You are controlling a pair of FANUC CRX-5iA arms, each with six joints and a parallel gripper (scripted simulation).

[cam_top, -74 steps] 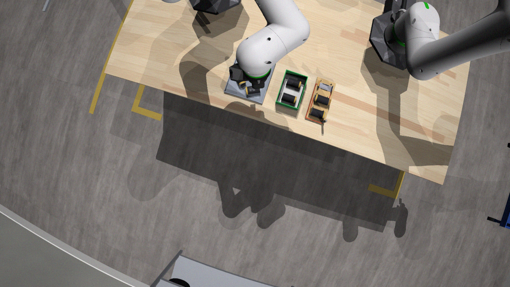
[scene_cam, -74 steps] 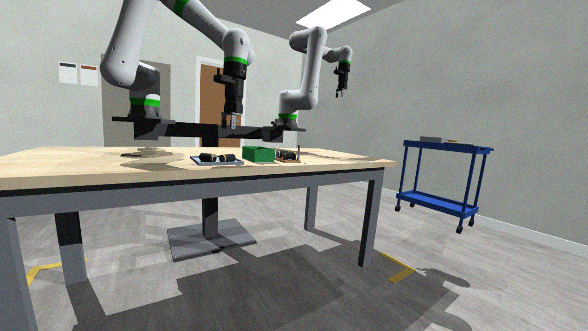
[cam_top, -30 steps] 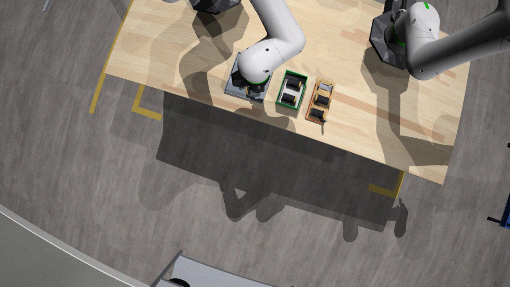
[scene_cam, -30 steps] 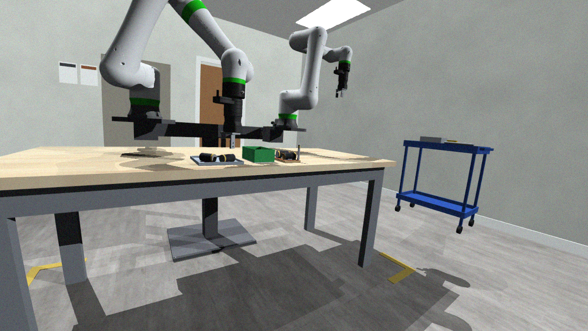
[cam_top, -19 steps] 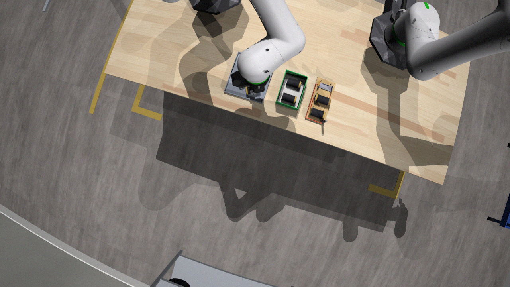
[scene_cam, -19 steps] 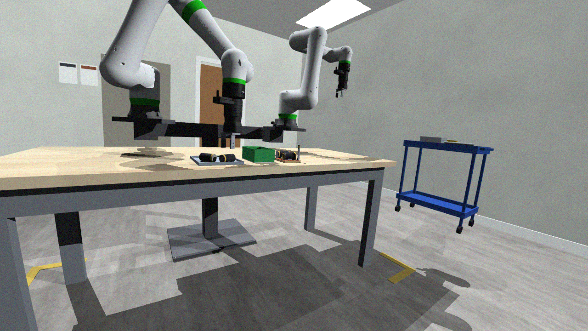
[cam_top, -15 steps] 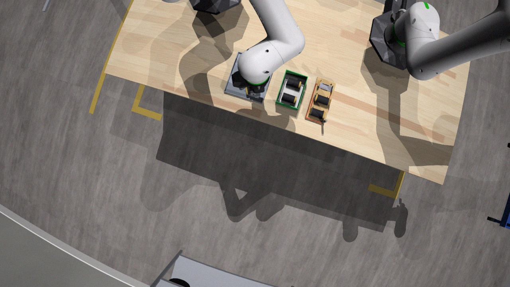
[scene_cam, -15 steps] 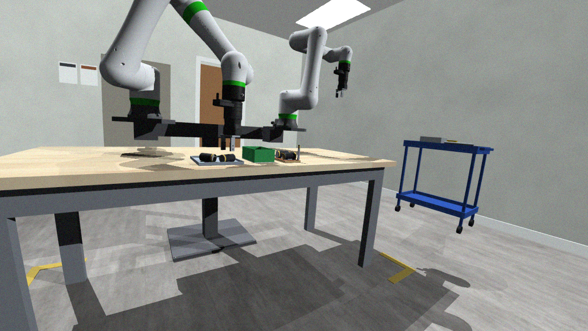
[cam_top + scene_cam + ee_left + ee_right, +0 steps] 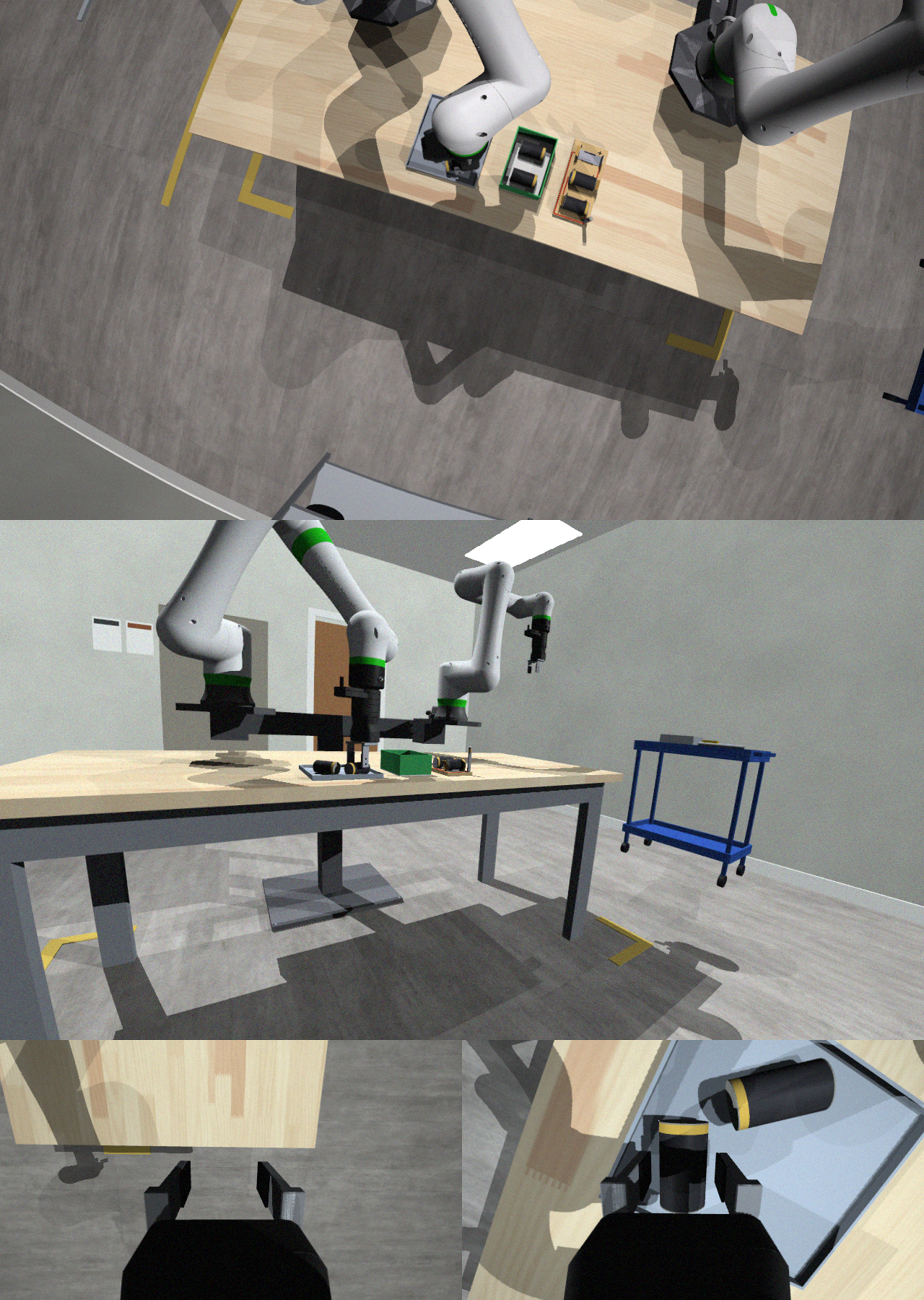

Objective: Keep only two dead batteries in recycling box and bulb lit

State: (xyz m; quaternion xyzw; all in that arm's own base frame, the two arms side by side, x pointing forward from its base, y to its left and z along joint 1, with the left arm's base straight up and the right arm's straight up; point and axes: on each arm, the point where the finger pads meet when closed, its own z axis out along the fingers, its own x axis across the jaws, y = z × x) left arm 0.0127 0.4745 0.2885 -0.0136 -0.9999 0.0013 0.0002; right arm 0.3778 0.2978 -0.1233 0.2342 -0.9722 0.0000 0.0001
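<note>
A black battery with a yellow band (image 9: pixel 683 1148) (image 9: pixel 354 768) lies in the grey-blue tray (image 9: pixel 779 1192) (image 9: pixel 423 132) between the fingers of my right gripper (image 9: pixel 683 1167) (image 9: pixel 358 761). The gripper is open, down at the tray, with gaps on both sides. A second battery (image 9: pixel 787 1092) (image 9: pixel 325 767) lies in the tray. The green box (image 9: pixel 520 192) (image 9: pixel 406 763) stands upright, holding two batteries. The wooden holder board (image 9: pixel 581 143) carries two batteries; its third bay (image 9: pixel 589 157) shows no battery. I cannot make out the bulb's state. My left gripper (image 9: pixel 224 1175) (image 9: pixel 534 668) is open and empty, high up.
A thin upright post (image 9: pixel 469 759) stands at the holder's end. The box stands between tray and holder. The table's front edge (image 9: pixel 517 785) is close to all three. A blue cart (image 9: pixel 684 836) stands away from the table.
</note>
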